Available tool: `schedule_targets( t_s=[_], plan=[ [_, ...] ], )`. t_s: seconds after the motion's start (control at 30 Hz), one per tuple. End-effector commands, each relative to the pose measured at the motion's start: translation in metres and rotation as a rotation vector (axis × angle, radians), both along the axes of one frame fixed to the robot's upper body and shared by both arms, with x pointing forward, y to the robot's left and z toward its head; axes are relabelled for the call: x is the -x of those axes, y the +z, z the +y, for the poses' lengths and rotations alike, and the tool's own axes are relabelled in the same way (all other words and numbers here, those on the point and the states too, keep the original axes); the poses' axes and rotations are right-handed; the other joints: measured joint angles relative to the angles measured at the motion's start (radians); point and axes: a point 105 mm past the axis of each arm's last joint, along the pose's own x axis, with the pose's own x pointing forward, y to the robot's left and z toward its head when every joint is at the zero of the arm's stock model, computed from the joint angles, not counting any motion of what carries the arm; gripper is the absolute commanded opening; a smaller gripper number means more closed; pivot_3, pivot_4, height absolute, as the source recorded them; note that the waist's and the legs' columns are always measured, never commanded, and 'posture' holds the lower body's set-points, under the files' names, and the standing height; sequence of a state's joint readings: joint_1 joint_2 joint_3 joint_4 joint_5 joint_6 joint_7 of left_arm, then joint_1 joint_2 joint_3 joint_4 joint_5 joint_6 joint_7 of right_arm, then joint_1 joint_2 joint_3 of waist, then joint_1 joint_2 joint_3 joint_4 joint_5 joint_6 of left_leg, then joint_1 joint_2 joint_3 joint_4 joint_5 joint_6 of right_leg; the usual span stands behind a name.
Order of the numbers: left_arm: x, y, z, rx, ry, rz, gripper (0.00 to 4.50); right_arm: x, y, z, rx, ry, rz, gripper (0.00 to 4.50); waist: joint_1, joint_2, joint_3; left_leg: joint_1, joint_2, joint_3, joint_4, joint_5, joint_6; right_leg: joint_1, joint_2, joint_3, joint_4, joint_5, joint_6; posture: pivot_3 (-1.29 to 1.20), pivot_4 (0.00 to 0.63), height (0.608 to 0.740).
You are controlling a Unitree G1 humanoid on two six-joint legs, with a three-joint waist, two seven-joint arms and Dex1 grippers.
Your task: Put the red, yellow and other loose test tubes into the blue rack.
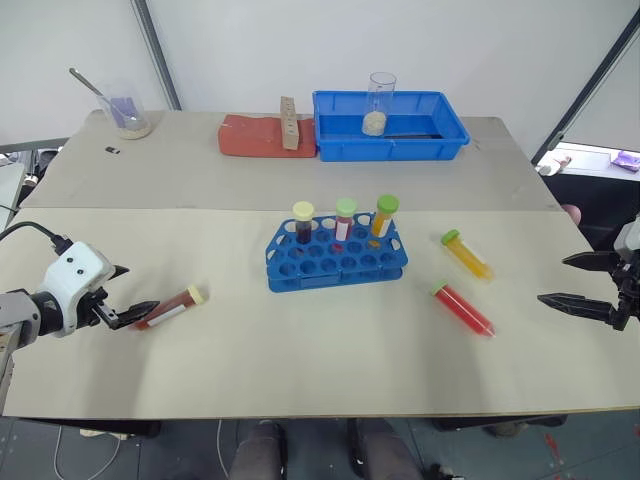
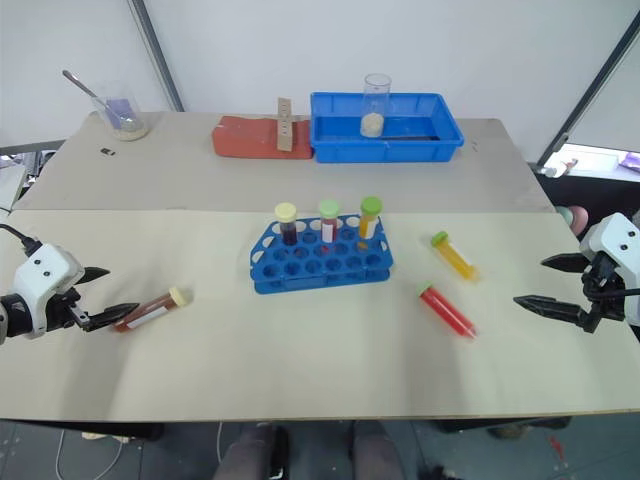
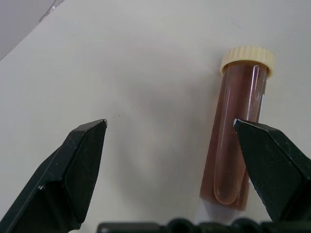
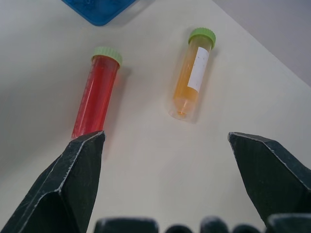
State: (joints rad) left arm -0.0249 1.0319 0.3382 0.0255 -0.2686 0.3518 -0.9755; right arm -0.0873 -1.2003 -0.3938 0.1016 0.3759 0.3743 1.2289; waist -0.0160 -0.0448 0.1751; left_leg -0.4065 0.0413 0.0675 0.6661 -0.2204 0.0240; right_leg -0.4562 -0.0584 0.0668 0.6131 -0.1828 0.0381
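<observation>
Spanning the scene, a matte beige surface (image 1: 300,370) is recorded; centred on it, a perforated blue plastic rack (image 1: 335,258); right, cylindrical red tube (image 1: 463,308), yellow tube (image 1: 466,254); left, brown tube (image 1: 170,309). Left end effector (image 1: 128,313) and right end effector (image 1: 568,281): wide, empty.

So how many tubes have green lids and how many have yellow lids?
Green lids: 4. These are the loose red plastic tube, the loose yellow-orange plastic tube, and two tubes standing in the blue plastic rack, one red and one orange.
Pale yellow lids: 2. These are the loose brown tube and the dark tube in the rack.
Total: 6 tubes.
</observation>
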Motion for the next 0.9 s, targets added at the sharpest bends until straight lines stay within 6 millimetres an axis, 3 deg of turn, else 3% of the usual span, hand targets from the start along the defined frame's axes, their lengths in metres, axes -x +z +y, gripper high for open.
schedule_targets(
  t_s=[0.03, 0.33, 0.9],
  plan=[
    [-0.001, 0.015, -0.001, -0.007, -0.010, -0.050, 4.50, -0.001, 0.009, 0.004, 0.007, 0.021, -0.042, 4.48, 0.000, 0.000, 0.000, 0.000, 0.000, 0.000, 0.000, 0.000, 0.000, 0.000, 0.000, 0.000, 0.000, 0.000, 0.000, 0.00, 0.150, 0.740],
    [-0.010, 0.017, 0.010, -0.085, 0.010, -0.105, 4.50, -0.003, 0.007, 0.008, -0.011, 0.013, -0.066, 4.48, 0.000, 0.000, 0.000, 0.000, 0.000, 0.000, 0.000, 0.000, 0.000, 0.000, 0.000, 0.000, 0.000, 0.000, 0.000, 0.00, 0.150, 0.740],
    [-0.012, 0.016, 0.002, -0.006, -0.043, -0.074, 4.50, -0.006, 0.007, 0.010, 0.006, -0.004, -0.099, 4.48, 0.001, 0.000, 0.000, 0.000, 0.000, 0.001, 0.000, 0.000, 0.000, 0.000, 0.001, 0.000, 0.001, 0.001, 0.000, 0.00, 0.150, 0.740]
  ],
)
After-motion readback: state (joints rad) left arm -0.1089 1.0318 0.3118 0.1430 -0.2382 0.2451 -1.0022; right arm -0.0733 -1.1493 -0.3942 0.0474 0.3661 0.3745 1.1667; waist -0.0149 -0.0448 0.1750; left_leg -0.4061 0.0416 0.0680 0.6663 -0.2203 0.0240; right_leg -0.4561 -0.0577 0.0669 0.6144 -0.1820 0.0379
